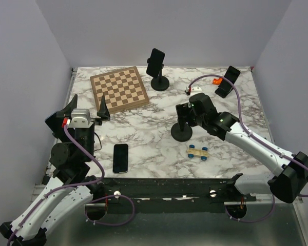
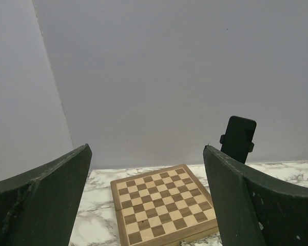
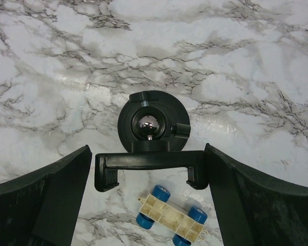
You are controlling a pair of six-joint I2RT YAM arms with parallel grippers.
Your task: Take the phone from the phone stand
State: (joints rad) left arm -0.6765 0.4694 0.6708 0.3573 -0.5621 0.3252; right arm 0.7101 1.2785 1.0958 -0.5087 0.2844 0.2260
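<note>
A black phone stand (image 1: 181,130) stands mid-table with its clamp empty; in the right wrist view its clamp (image 3: 149,161) and round base (image 3: 153,123) lie right below. My right gripper (image 1: 187,114) hovers over it, open and empty (image 3: 148,148), one finger on each side of the clamp. A black phone (image 1: 120,158) lies flat on the table near the front left. My left gripper (image 1: 87,106) is open and empty (image 2: 146,148), raised at the left and facing the back wall. A second stand holds a phone (image 1: 155,61) at the back, also in the left wrist view (image 2: 238,138).
A wooden chessboard (image 1: 118,89) lies at the back left, also in the left wrist view (image 2: 164,207). A small toy car with blue wheels (image 1: 198,151) sits just in front of the empty stand (image 3: 170,218). A third phone leans on a holder (image 1: 228,80) at the back right, with an orange piece beside it.
</note>
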